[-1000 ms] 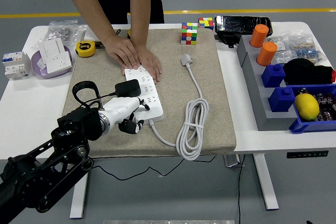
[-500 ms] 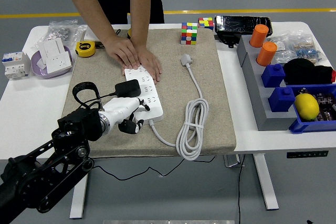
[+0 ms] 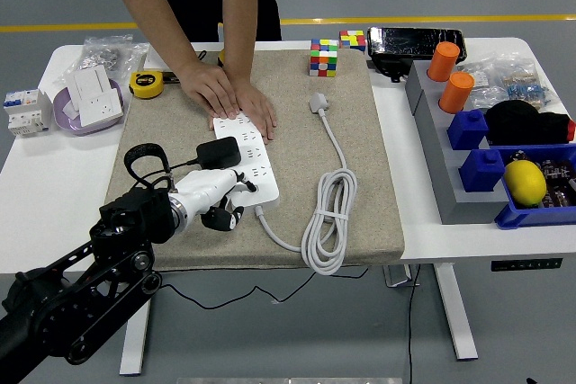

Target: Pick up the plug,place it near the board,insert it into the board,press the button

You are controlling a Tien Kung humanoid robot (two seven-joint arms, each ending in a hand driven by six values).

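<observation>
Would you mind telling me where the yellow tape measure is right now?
In the head view, the tape measure sits at the far left, at the mat's corner, between the purple bowl and the person's hands.

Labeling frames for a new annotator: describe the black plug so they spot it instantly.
Start at the beige mat covering the white table's middle, then find the white power strip lying on its left half. The black plug sits at the strip's near-left edge, just above the robot's left hand. It is the only black block there; the loose plug further right is grey.
</observation>
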